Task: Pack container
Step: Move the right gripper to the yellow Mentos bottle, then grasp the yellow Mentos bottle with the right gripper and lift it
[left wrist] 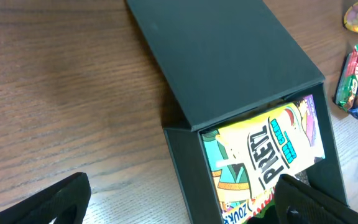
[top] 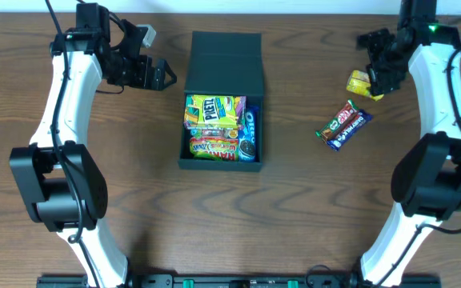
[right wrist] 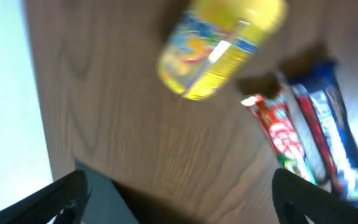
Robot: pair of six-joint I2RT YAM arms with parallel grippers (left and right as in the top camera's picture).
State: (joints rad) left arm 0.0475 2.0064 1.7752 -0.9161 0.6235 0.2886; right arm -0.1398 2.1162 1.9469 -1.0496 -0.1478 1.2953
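Now the right gripper (top: 377,76), fingers spread wide and empty, hangs by the yellow packet (top: 358,81), while the box (top: 224,60) lies far off toward the left gripper (top: 165,76), also spread.

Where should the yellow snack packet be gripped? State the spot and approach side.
Pinch the yellow snack packet across its narrow width at mid-length, descending from above: it lies flat, apart from the candy bars, with the open right tool overhead.
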